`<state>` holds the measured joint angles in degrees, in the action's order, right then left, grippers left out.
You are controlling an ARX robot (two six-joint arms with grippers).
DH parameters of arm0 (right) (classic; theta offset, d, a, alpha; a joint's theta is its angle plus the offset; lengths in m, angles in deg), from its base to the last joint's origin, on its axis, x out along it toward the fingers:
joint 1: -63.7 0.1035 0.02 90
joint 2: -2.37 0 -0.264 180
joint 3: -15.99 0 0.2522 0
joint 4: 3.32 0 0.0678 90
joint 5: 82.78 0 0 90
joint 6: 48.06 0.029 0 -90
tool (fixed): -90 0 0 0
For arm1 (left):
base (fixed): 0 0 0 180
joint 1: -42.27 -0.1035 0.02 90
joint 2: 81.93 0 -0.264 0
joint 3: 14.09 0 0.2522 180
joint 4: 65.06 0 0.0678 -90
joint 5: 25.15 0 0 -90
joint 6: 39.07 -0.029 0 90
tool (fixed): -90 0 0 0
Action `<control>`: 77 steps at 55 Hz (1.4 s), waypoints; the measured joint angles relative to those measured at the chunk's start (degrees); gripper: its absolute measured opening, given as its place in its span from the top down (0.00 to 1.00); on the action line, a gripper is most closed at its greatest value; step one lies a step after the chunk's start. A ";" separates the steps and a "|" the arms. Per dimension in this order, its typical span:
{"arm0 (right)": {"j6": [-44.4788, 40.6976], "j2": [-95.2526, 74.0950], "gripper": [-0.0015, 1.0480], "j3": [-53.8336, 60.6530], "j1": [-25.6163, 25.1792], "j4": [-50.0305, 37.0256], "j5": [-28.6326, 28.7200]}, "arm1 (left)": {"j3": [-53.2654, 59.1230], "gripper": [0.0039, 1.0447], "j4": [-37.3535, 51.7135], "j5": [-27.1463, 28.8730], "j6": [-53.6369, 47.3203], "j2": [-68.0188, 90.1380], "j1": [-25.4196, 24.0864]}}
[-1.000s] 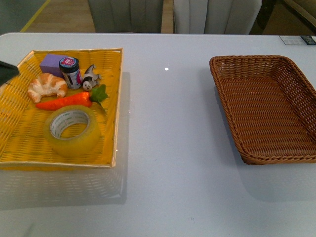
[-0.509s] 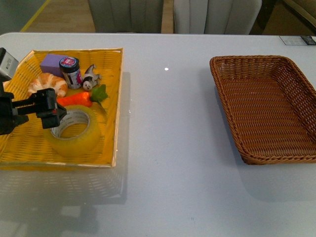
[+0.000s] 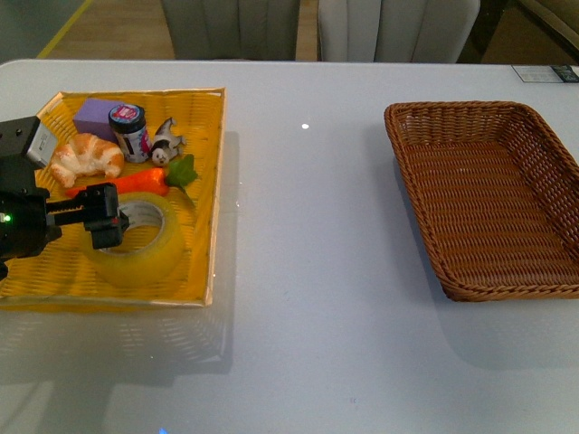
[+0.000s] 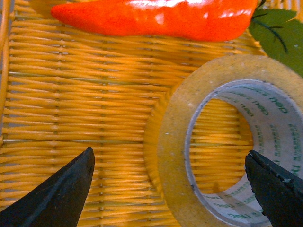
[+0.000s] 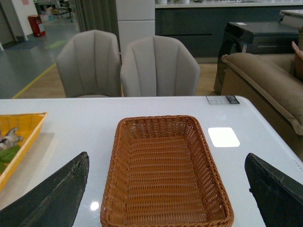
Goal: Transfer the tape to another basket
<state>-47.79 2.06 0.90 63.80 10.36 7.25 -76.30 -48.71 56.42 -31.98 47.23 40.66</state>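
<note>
Lying flat on its side in the near part of a flat yellow woven tray (image 3: 210, 190), at the left of the front view, the tape (image 3: 156, 255) is a thick translucent yellowish ring with a white printed core. The left gripper (image 3: 112, 218), black and blocky, hangs over the ring's left edge with its jaws spread wide. In the left wrist view one dark fingertip (image 4: 66, 191) sits outside the roll and the other over the far side of the core; I cannot tell whether either touches.

Just behind the tape lies a glossy orange carrot (image 3: 136, 181) with a green leafy top, then a ridged golden croissant (image 3: 86, 155). Farther back stand a small dark jar (image 3: 129, 132), a purple block (image 3: 92, 116) and a small black-and-white figure (image 3: 166, 140).

The smooth pale table (image 3: 308, 271) is bare between the tray and the basket (image 3: 546, 154), a rectangular brown wicker one with sloping sides at the right. The right gripper (image 5: 165, 198) shows two dark pointed tips set well apart, holding nothing. Padded grey chairs (image 3: 389, 27) stand beyond the table's far edge.
</note>
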 joint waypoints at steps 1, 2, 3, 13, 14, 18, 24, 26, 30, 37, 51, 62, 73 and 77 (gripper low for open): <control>0.00 0.00 0.09 0.00 0.00 0.00 0.00 | -0.28 0.08 -0.37 0.15 0.00 0.24 -0.04; 0.00 0.00 0.09 0.00 0.00 0.00 0.00 | -0.42 0.08 -0.57 0.26 0.00 0.35 -0.07; 0.00 0.00 0.09 0.00 0.00 0.00 0.00 | -0.70 0.08 -0.90 0.59 -0.02 0.55 -0.07; 0.00 0.00 0.09 0.00 0.00 0.00 0.00 | -1.70 0.17 -2.19 1.22 -0.26 1.42 0.26; 0.00 0.00 0.09 0.00 0.00 0.00 0.00 | -1.81 0.21 -2.36 1.27 -0.26 1.44 0.35; 0.00 0.00 0.09 0.00 0.00 0.00 0.00 | -2.58 0.36 -3.30 1.55 -0.09 1.44 0.94; 0.00 0.00 0.09 0.00 0.00 0.00 0.00 | -3.61 0.58 -4.96 1.64 1.40 1.42 1.57; 0.00 0.00 0.09 0.00 0.00 0.00 0.00 | -3.69 0.67 -5.40 1.81 2.14 1.33 1.75; 0.00 0.00 0.09 0.00 0.00 0.00 0.00 | -3.67 0.81 -5.92 2.36 2.73 0.66 1.90; 0.00 0.00 0.09 0.00 0.00 0.00 0.00 | -2.73 0.86 -6.84 2.69 3.74 -1.60 1.81; 0.00 0.00 0.09 0.00 0.00 -0.02 0.00 | 0.35 0.86 -8.52 0.04 9.01 -16.72 0.85; 0.00 0.00 0.09 0.00 0.00 0.00 0.00 | -0.46 0.86 -12.24 -0.13 13.35 -26.34 4.81; 0.00 0.00 0.09 0.00 0.00 0.00 0.00 | -5.81 0.86 -15.76 -0.15 18.67 -30.18 15.32; 0.00 0.00 0.09 0.00 0.00 0.00 0.00 | -7.65 0.86 -16.79 -0.15 20.35 -30.60 18.84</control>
<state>-47.79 2.06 0.90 63.80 10.36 7.25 -83.95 -65.50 56.27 -11.63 16.63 59.50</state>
